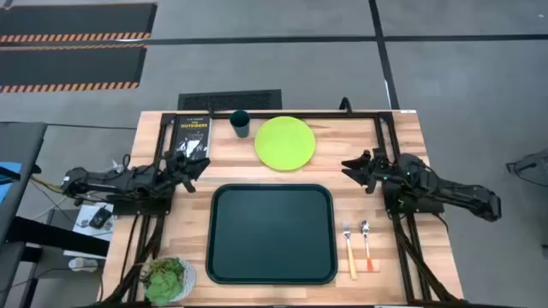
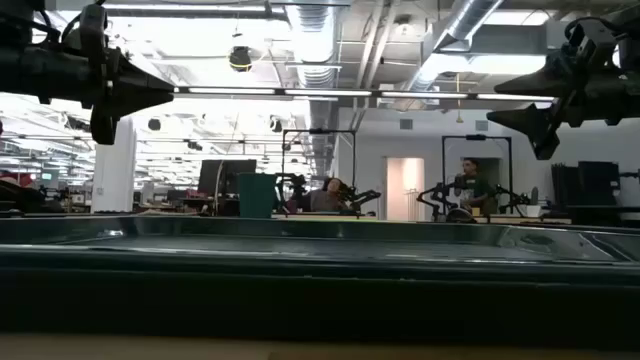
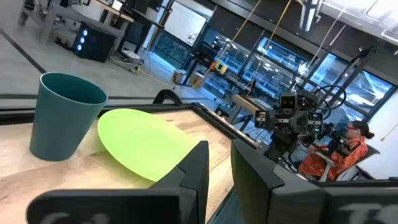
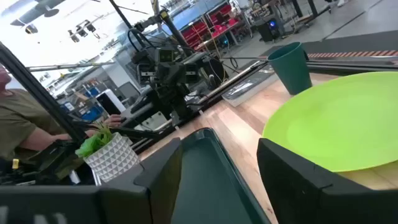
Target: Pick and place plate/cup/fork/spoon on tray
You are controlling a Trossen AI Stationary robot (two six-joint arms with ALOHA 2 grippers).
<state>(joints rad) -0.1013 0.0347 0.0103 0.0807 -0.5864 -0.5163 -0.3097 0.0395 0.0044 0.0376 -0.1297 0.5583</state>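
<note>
Nothing is on the tray (image 1: 271, 275) yet.
My right gripper (image 1: 349, 167), fingers spread, hovers at 3 o'clock of the plate (image 1: 285, 142); thin, light, probably slippery, so I would pinch its rim. Left gripper (image 1: 199, 164) holds nothing, fingers slightly apart.

A large dark green rectangular tray (image 1: 271, 233) with rounded corners and a raised rim lies empty at the middle of the wooden table. Beyond its far edge a round lime-green plate (image 1: 284, 142) lies flat, with a small dark teal cup (image 1: 241, 124) standing upright just beside it. Off the tray's right side, a yellow-orange-handled fork (image 1: 349, 251) and a shorter red-orange-handled spoon (image 1: 367, 245) lie side by side, metal ends pointing toward the table's far edge.
</note>
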